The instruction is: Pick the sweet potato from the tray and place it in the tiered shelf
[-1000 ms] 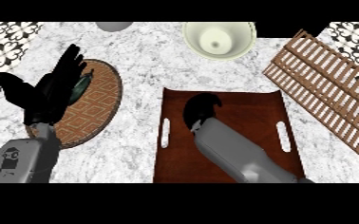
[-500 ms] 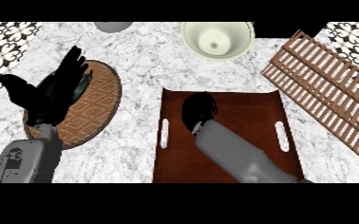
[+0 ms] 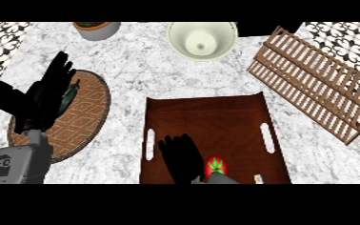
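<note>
The sweet potato is not being made out with certainty; a red green-topped item (image 3: pixel 215 165) is lying on the tray (image 3: pixel 211 114) just beside the right hand (image 3: pixel 181 155), whose straight fingers are being held over the tray, nothing grasped. The left hand (image 3: pixel 45 97) is being rested open over the woven mat (image 3: pixel 88 117), well apart from the tiered shelf (image 3: pixel 309 83).

Kitchen, marble counter (image 3: pixel 141 71), cream bowl (image 3: pixel 202 39), wooden tiered shelf (image 3: pixel 309 83), serving tray (image 3: pixel 211 119)
</note>
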You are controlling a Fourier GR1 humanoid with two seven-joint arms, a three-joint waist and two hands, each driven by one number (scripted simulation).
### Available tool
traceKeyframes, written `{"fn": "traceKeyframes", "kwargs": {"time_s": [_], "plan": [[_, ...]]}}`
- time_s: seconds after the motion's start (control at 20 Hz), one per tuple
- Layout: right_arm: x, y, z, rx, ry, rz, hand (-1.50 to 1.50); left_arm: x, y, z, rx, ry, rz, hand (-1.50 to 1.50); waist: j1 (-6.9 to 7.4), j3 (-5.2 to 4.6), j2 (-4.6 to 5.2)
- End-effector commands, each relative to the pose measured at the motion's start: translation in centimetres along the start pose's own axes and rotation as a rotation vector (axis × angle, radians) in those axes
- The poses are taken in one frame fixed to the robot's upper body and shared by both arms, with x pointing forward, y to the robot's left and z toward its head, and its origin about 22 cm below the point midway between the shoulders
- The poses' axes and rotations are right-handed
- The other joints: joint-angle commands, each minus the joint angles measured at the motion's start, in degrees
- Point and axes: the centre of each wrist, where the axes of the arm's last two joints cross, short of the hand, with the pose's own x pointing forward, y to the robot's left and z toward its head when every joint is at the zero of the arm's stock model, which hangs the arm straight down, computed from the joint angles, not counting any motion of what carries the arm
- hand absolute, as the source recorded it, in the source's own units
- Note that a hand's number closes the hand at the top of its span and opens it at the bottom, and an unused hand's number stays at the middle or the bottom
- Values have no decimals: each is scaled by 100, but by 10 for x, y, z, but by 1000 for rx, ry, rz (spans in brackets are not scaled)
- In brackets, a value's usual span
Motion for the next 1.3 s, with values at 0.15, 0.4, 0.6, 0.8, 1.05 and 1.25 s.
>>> {"fn": "traceKeyframes", "kwargs": {"time_s": [0.15,0.4,0.6,0.8,1.05,1.25], "plan": [[14,-39,76,-296,-197,-482,150,-8,12,6,33,31,4,0,-178,42,21],[-13,-86,142,-525,-212,-600,150,-7,15,12,44,11,-8,0,-141,30,15],[-38,-114,208,-618,-156,-629,150,4,7,9,10,-14,-11,0,-18,29,78],[-59,-137,255,-684,-65,-584,150,1,-14,6,-8,-33,12,0,113,28,153],[-80,-153,261,-755,67,-521,150,4,-5,12,-27,-15,2,0,211,25,150],[-96,-165,257,-778,120,-521,150,10,-7,2,-32,-29,-8,0,199,22,173]]}}
